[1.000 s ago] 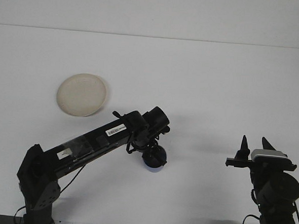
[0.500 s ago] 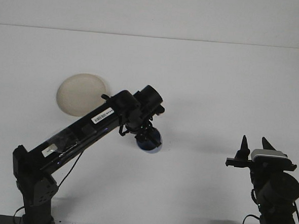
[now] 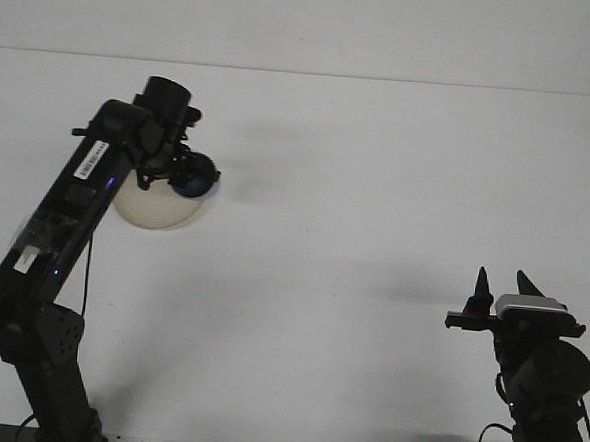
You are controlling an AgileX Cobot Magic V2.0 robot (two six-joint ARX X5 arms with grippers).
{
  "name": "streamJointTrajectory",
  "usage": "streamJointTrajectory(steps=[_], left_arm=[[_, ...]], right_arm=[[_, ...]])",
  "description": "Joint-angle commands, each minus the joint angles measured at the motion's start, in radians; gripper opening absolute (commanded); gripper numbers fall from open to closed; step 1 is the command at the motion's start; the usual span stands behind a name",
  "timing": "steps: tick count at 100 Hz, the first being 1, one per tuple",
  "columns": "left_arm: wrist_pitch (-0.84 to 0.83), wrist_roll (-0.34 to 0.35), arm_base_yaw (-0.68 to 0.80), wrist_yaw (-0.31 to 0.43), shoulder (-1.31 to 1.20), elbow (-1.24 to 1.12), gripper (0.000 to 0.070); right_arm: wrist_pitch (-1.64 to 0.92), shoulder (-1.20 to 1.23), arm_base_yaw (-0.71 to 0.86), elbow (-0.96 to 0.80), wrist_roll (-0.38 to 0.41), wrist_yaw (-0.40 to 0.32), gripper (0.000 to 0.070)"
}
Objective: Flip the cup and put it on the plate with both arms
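The left gripper (image 3: pixel 186 171) was clamped on the dark blue cup (image 3: pixel 193 178), holding it directly over the cream plate (image 3: pixel 165 211) on the white table (image 3: pixel 376 206). Well to the right of the plate, the right gripper (image 3: pixel 503 284) pointed nearly level with its fingers spread apart, empty.

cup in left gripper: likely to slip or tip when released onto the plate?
The blue cup looks small and rigid, probably light. Its round body may roll if released tilted. The plate under it looks shallow, so it offers little to stop it.
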Motion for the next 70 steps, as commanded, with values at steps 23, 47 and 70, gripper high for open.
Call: streamJointTrajectory(steps=[23,47,70], left_arm=[[0.026,-0.026,0.198,0.063,0.118,0.027,0.0009],[0.040,-0.029,0.242,0.077,0.192,0.027,0.0010],[0.058,-0.029,0.245,0.079,0.212,0.027,0.0011]], right_arm=[[0.012,0.001,0.000,0.007,-0.010,0.001,0.0377],[0.013,0.001,0.000,0.007,-0.010,0.001,0.0377],[0.013,0.001,0.000,0.007,-0.010,0.001,0.0377]])
